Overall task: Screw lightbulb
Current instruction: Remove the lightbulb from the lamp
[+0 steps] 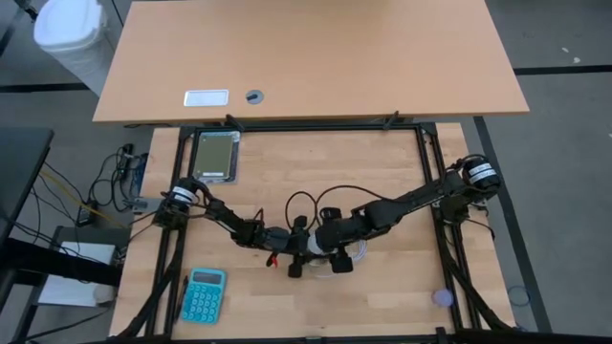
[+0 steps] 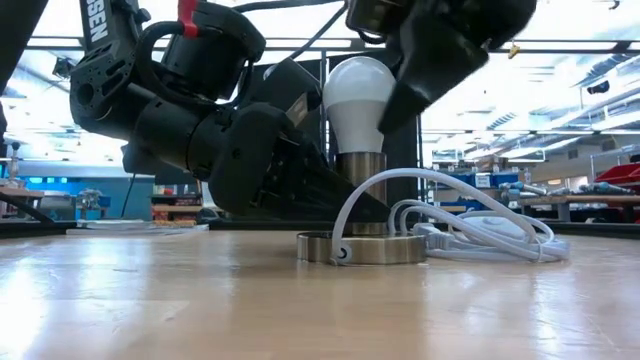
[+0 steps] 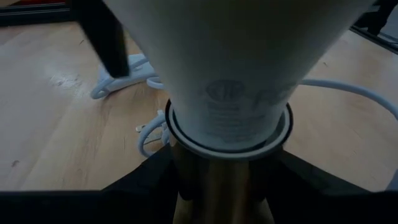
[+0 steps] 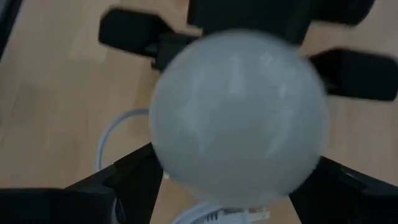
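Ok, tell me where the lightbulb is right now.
The lightbulb stands upright in the brass socket on its round base, near the table's front middle, between both grippers.

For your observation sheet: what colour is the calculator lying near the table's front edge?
Teal, with lighter keys; the calculator shows best in the high view.

This is looking like a robotics lab or workshop: a black metal frame (image 1: 426, 172) is bounding the wooden tabletop (image 1: 382, 277), loose cables (image 1: 115, 186) are trailing on the floor, and cluttered workbenches (image 2: 590, 195) are standing under ceiling strip lights (image 2: 300, 45)
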